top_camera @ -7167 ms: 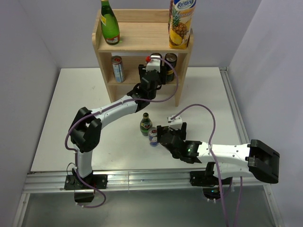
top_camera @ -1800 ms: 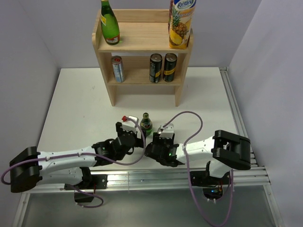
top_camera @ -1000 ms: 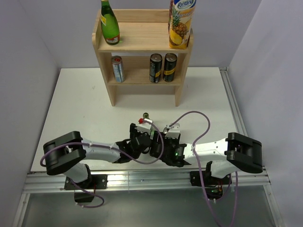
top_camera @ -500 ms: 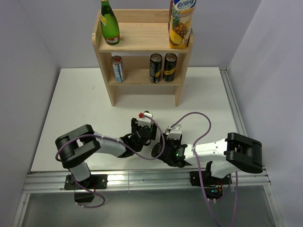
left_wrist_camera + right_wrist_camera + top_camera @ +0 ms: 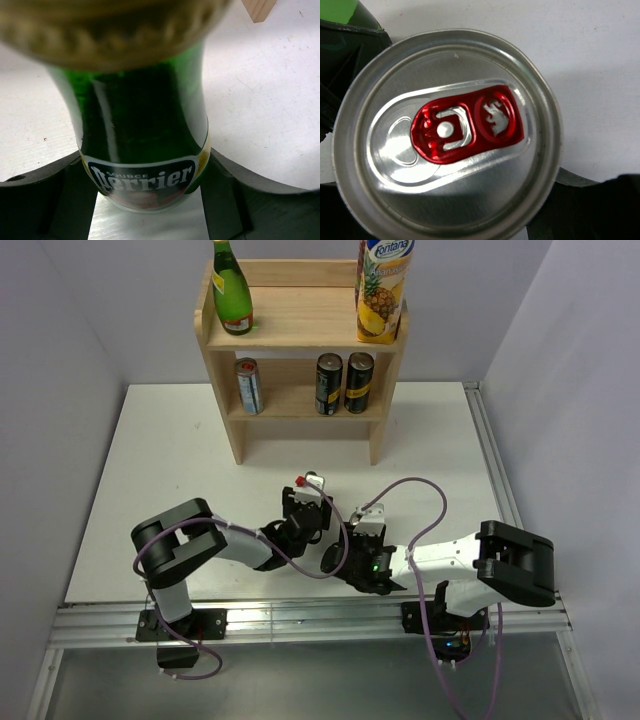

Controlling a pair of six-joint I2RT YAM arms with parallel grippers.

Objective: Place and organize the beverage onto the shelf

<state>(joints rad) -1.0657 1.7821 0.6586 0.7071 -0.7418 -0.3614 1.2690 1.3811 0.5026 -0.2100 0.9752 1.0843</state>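
- Two hands meet mid-counter (image 5: 180, 460), close to its near edge.
- Left hand (image 5: 145, 200) grasps upright green Perrier bottle (image 5: 142, 115).
- Right hand (image 5: 338, 560) clenched on red-tabbed can (image 5: 447, 132), beside the bottle.
- Shelf (image 5: 300, 330) stands at counter's far edge.

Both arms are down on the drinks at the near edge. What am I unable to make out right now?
- Left wrist: green bottle, cap blurred; whether the fingers touch glass is unclear.
- Top view: the left gripper covers that bottle.
- Right wrist: the can shows only its lid, which hides the label.
- Top view: labels of the cans on the shelf lower tier are too small.
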